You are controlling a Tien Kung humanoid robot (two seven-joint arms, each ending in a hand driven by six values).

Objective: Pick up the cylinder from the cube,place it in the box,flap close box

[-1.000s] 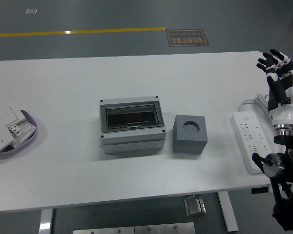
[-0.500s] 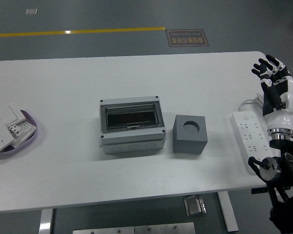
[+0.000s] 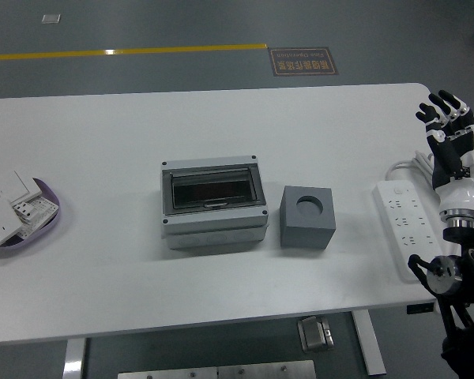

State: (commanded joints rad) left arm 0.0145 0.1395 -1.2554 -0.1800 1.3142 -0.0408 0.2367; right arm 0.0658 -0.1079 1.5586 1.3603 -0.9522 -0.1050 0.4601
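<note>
On the white counter (image 3: 103,260) we list, near its middle, a grey box (image 3: 213,202) with its clear flap lying shut over a dark interior. Just beside it on the right, apart by a narrow gap, we note a dark grey cube (image 3: 306,217) whose top shows a round recess with nothing standing in it. We cannot see the cylinder anywhere in the head view; whether it lies inside the box we cannot tell through the flap. At the counter's right end we record a white power strip (image 3: 407,225) with its cord looping behind it. Over that end, the right hand (image 3: 452,134) is raised upright with its fingers (image 3: 434,110) spread and holding nothing, well apart from the cube and box. At the left edge we enter a purple-rimmed tray (image 3: 51,215) carrying white switch plates (image 3: 12,201).
</note>
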